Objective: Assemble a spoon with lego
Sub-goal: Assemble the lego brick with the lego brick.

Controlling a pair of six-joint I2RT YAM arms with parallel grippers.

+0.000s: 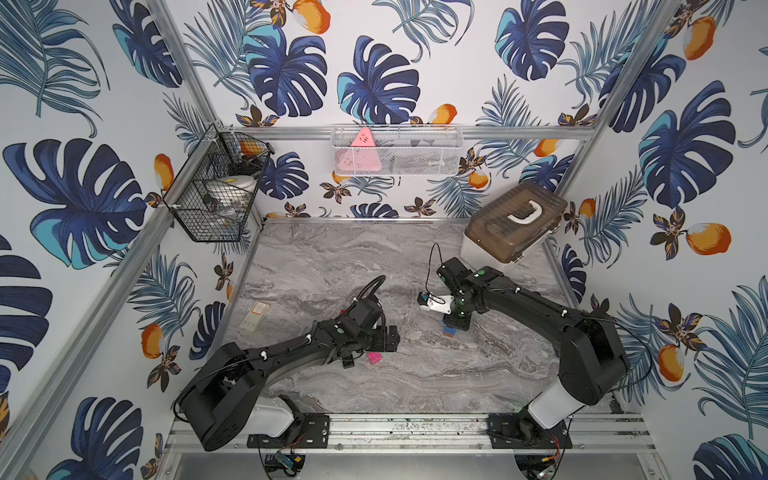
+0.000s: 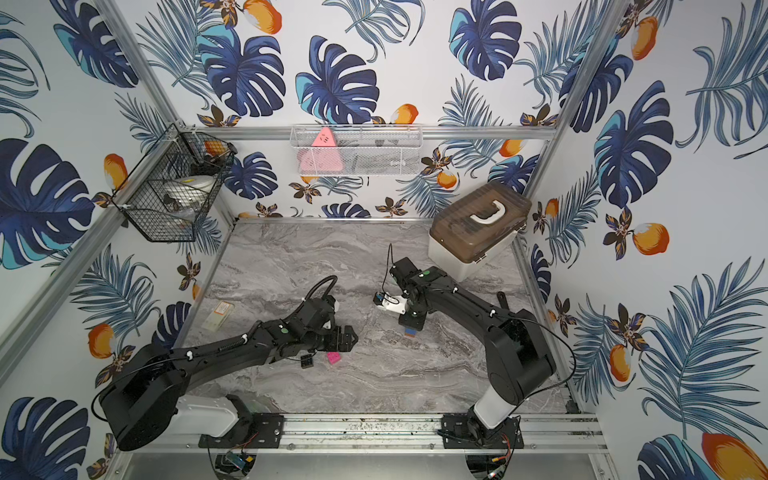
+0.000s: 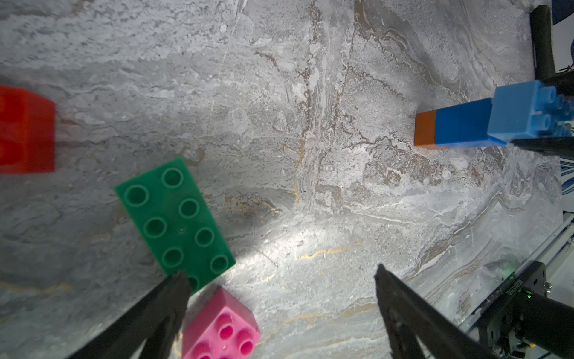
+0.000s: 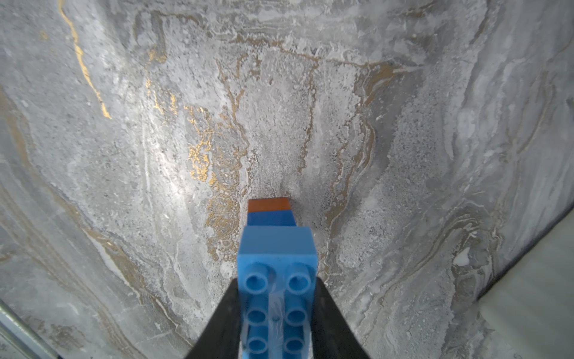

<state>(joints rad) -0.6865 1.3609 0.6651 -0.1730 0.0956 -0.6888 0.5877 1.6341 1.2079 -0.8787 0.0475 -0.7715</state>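
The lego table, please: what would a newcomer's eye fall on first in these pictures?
The right gripper clamps a light-blue brick topping a blue-and-orange stem upright on the marble table. To its left, the open left gripper hovers over a green brick and a pink brick, a red brick beside them.

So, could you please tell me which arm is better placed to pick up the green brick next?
Left. The left fingers stand open right beside the green brick. The right fingers are shut on the light blue brick topping the blue-and-orange stem, so that arm looks occupied.
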